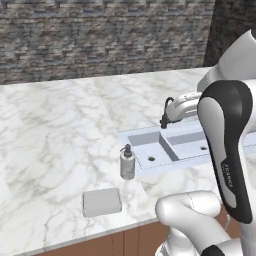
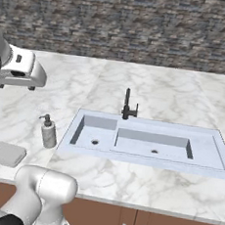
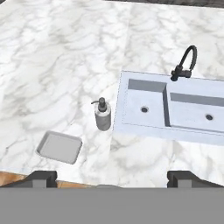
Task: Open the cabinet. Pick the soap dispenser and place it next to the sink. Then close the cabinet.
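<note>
Soap dispenser (image 1: 127,163) stands upright on marble counter (image 1: 55,135), just left of sink (image 1: 150,142), apart from its rim. Grey tray (image 1: 101,202) sits nearer the front edge, left of dispenser. Black faucet (image 1: 165,113) at sink's far side. Gripper (image 3: 112,177) is high above, jaws spread wide, holding nothing.

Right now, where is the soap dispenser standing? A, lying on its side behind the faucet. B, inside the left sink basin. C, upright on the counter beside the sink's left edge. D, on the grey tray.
C: the soap dispenser stands upright on the counter, just left of the sink, apart from the tray.
</note>
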### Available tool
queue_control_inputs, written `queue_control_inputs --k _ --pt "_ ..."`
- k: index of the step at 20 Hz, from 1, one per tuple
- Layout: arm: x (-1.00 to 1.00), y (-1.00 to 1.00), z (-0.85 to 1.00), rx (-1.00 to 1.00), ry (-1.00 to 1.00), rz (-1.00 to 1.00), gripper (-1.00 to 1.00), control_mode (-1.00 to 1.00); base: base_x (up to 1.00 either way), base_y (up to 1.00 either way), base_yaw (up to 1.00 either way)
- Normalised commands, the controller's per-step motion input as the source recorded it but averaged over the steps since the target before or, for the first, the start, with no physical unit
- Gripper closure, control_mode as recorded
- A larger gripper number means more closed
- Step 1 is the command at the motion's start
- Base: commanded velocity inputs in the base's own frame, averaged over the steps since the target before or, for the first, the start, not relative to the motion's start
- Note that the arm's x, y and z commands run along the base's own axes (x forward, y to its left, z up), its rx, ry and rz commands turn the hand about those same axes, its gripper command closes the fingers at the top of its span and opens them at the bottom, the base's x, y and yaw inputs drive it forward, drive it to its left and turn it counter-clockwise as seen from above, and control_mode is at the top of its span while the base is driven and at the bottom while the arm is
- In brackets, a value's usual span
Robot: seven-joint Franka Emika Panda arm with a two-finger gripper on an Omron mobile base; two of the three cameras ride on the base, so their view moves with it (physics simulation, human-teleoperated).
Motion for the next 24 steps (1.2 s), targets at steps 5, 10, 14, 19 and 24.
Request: queue_control_inputs --k 5,10,14,19,24 --pt "0.0 0.0 0.0 0.0 0.0 0.0 -1.0 1.0 -0.51 0.42 0.17" --pt "0.0 0.0 0.0 0.0 0.0 0.0 -1.0 1.0 -0.35 0.83 0.54" --pt "0.0 0.0 0.0 0.0 0.0 0.0 -1.0 1.0 0.64 0.21 0.97" --pt "0.0 0.0 0.0 0.0 0.0 0.0 -1.0 1.0 0.65 0.0 1.0" --pt "0.0 0.0 0.0 0.0 0.0 0.0 -1.0 1.0 0.4 0.07 1.0"
